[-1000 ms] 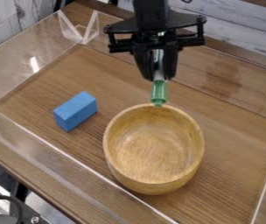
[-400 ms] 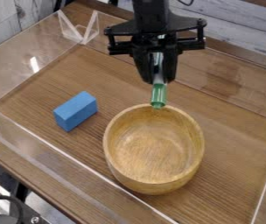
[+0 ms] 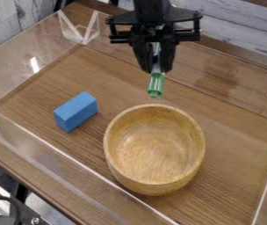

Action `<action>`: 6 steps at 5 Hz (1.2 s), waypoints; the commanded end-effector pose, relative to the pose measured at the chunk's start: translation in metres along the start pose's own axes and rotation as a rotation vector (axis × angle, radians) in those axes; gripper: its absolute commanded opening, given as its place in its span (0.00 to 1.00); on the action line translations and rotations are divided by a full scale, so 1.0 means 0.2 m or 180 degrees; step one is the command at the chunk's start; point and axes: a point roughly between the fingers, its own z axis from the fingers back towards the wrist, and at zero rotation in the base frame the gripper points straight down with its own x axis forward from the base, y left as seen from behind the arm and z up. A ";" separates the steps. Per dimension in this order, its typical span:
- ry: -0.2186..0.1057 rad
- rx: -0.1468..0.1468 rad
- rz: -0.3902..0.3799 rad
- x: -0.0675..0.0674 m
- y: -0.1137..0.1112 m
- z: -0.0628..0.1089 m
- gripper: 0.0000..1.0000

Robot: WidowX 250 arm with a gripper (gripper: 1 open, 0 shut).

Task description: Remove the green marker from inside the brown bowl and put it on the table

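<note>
My gripper (image 3: pixel 157 63) hangs over the table (image 3: pixel 230 88) behind the brown bowl (image 3: pixel 155 148), shut on the green marker (image 3: pixel 157 79). The marker hangs nearly upright from the fingers, its green cap pointing down and clear of the bowl's far rim. The bowl is a wide, light wooden one with a thick rim, and nothing shows inside it.
A blue block (image 3: pixel 75 110) lies on the table left of the bowl. Low clear acrylic walls (image 3: pixel 54 163) run around the table's edges, with a clear stand (image 3: pixel 77 31) at the back left.
The gripper has risen and shifted slightly back with the marker; the green cap, which was at the bowl's far rim, now hangs above and behind it.
</note>
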 end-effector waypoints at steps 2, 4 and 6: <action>-0.0227 0.0006 -0.0102 0.16 0.03 0.02 0.00; -0.0261 0.0053 -0.0184 0.21 0.06 -0.01 0.00; -0.0302 0.0095 -0.0242 0.26 0.08 -0.05 0.00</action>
